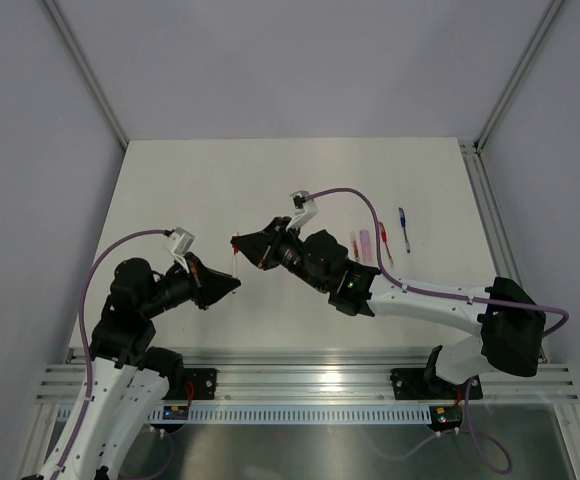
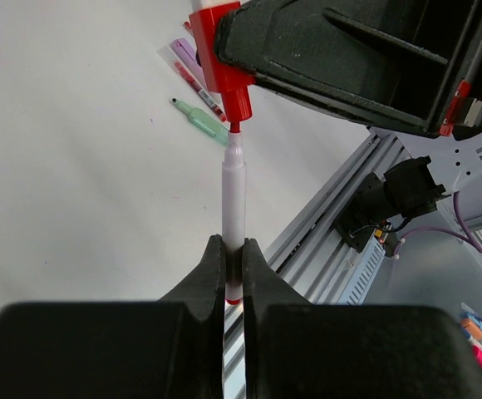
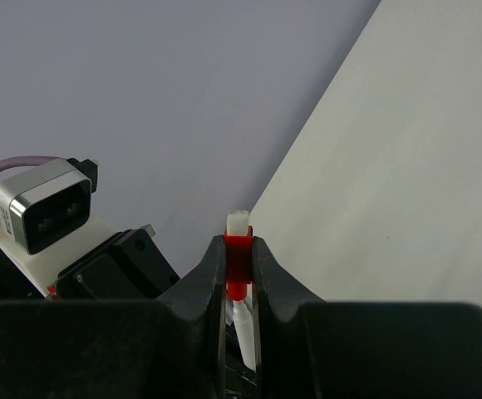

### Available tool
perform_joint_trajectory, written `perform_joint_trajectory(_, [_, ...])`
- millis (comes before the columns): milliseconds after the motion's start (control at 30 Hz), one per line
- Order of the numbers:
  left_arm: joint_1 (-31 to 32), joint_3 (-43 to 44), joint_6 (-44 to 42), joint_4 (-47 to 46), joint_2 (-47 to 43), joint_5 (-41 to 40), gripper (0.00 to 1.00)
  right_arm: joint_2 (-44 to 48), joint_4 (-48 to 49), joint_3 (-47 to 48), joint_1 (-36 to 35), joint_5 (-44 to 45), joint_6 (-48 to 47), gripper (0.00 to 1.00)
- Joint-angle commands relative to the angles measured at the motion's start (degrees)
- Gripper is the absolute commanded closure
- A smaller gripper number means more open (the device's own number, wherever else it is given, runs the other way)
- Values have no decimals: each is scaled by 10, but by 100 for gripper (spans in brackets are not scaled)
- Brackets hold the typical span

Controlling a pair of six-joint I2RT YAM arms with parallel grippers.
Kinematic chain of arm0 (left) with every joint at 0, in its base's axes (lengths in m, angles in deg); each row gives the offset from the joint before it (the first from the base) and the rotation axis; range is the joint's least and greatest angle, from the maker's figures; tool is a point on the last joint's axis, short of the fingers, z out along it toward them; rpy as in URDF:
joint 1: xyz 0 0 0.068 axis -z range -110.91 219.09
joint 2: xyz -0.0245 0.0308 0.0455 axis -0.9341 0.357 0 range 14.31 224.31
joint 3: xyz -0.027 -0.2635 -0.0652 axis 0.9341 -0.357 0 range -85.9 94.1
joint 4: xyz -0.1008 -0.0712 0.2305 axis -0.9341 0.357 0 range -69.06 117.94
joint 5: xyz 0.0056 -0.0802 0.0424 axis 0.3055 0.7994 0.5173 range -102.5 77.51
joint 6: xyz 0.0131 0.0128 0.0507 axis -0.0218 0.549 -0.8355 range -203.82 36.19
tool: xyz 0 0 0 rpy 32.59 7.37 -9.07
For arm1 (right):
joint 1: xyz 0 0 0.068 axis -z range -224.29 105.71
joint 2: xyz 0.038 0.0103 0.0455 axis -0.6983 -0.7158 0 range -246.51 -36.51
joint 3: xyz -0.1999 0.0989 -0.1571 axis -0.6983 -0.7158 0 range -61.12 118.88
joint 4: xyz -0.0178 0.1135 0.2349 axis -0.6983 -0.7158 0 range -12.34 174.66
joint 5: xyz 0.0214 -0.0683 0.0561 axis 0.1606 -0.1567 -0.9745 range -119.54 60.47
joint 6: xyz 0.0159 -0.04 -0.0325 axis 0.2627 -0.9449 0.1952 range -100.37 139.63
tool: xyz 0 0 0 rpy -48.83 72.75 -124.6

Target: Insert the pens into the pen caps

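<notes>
White pen [image 1: 236,262] of thin plastic with a red tip hangs in the air between the two arms in the top view, above the pale tabletop [image 1: 220,190] and not touching it. The left claw [image 1: 235,284] grips its lower end and the right claw [image 1: 239,244] meets it from the other side, I judge so that pen and cap come on one line. Well apart to the right lie a pink pen [image 1: 366,243], a red pen [image 1: 383,243] and a blue pen [image 1: 404,228]. In the left wrist view the left claw [image 2: 233,249] is closed tightly on the white pen [image 2: 233,195] near its red back end, and the barrel points straight at the stubby red cap [image 2: 224,58] of plastic, which the black right claw holds. The red tip is just at the mouth of the red cap; how deep it sits I cannot tell, but most of the barrel is outside, so the pushing seems only at its start. Behind, on the tabletop, lies a pale green pen [image 2: 201,120] near more pens [image 2: 189,66]. In the right wrist view the right claw [image 3: 239,249] is almost closed, pinching the red cap [image 3: 238,258] by its sides, with the white pen [image 3: 243,332] below it. No box or tray is visible; the cap is the only thing that receives something.
</notes>
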Motion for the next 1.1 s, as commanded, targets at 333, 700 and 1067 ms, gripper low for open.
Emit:
perform_joint_trajectory(333, [-7, 1, 4, -18, -6, -5, 100, -11, 40, -10, -22, -5, 5, 100])
perform_joint_trajectory(700, [-15, 3, 10, -20, -10, -9, 100, -12, 80, -44, -36, 12, 5, 100])
perform_joint_trajectory(1067, [-17, 7, 42, -58, -3, -1, 100, -3, 96, -65, -43, 27, -8, 100])
